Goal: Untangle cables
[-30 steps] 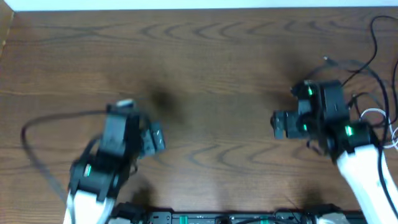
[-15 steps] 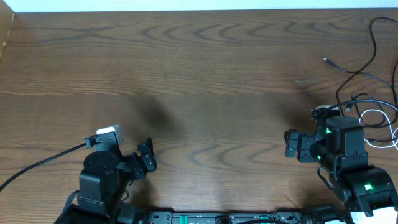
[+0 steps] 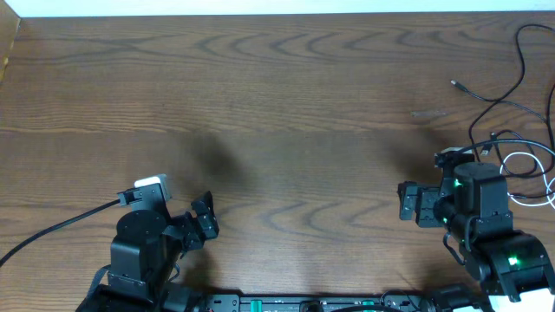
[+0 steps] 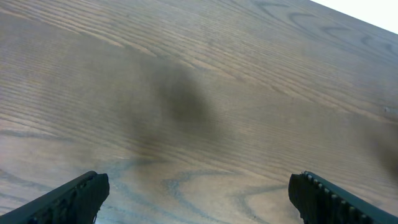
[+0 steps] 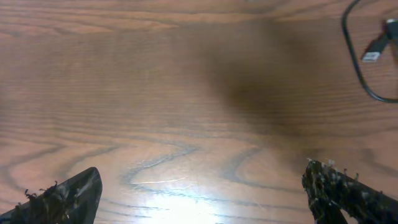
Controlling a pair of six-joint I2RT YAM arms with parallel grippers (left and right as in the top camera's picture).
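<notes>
Cables point(image 3: 523, 61) lie bunched along the right edge of the table point(image 3: 286, 95), reaching up toward its far right corner. A black cord point(image 3: 486, 98) ends in a small plug point(image 3: 453, 83) that points toward the table's middle. More black strands curve down from the far right corner and cross it. A white cord point(image 3: 519, 156) forms a loop at the right edge, just beyond the right arm point(image 3: 486, 217). Black and white strands overlap there (how many cords in all, I cannot tell).

The right gripper point(image 5: 202, 174) sits near the front edge toward the right corner, its jaws spread wide with only bare wood between them. Its wrist camera catches a black strand and a plug end far off to the right, well clear of the fingers point(image 5: 62, 199). The left gripper point(image 4: 196, 183) is near the front edge toward the left corner, well apart from the cables, likewise spread wide and holding nothing.
</notes>
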